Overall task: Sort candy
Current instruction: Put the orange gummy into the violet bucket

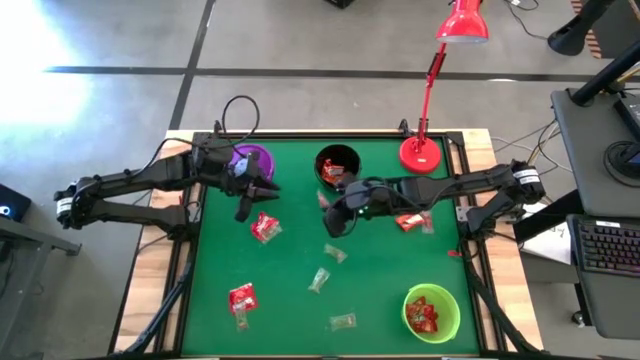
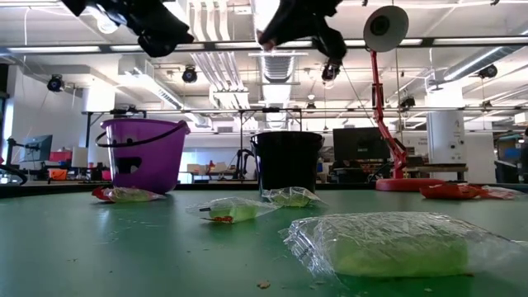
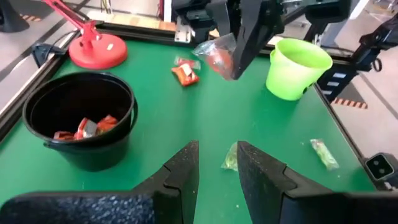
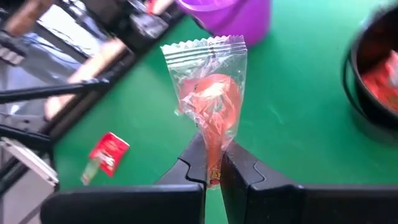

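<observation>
Right claw [image 4: 213, 163] pinches a clear-wrapped orange-red candy [image 4: 208, 93] upright.

place: lab | evidence: ceiling ducts [image 2: 216, 62], monitor [image 2: 360, 145], keyboard [image 1: 606, 246]

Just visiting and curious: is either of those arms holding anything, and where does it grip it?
The right gripper pinches a clear-wrapped orange-red candy by one end of its wrapper. The left gripper is open and empty.

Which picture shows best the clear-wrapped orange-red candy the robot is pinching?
The right wrist view: the clear-wrapped orange-red candy stands large in the middle, pinched by the right gripper. The left wrist view shows it smaller, farther off. In the high and low views I cannot make it out.
</observation>
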Robot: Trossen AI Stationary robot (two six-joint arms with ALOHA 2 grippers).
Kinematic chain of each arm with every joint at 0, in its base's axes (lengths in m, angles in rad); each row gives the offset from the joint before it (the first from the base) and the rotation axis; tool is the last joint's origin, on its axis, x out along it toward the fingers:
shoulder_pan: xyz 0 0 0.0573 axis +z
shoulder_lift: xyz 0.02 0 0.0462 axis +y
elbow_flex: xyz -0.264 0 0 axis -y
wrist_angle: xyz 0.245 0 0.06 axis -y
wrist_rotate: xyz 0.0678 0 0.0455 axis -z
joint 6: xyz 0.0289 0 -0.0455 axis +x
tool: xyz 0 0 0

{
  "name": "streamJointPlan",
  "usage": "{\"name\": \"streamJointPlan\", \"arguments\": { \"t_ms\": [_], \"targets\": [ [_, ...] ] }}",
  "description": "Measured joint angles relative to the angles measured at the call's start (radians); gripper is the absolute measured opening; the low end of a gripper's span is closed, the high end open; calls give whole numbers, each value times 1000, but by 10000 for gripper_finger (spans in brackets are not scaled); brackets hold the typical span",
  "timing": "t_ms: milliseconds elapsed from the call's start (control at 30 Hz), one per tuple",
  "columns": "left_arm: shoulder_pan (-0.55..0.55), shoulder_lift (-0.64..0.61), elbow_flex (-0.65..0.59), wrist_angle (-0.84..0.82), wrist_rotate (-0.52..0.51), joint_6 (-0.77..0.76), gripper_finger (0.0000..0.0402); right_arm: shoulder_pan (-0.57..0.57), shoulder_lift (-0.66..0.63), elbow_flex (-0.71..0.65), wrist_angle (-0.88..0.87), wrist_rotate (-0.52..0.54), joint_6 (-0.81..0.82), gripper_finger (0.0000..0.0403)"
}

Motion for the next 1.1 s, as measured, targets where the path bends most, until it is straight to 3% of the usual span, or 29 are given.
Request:
{"name": "streamJointPlan", "arguments": {
  "t_ms": [367, 767, 1100],
  "targets": [
    [0, 120, 0, 125, 29, -95, 91, -23, 0, 0, 121, -18, -101, 13],
    [0, 245, 0, 368, 232, -80, 91, -25, 0, -1, 164, -98, -155, 13],
    [1, 315, 0, 504, 298, -88, 91, -31, 36, -1, 175, -168, -157, 13]
  ]
}}
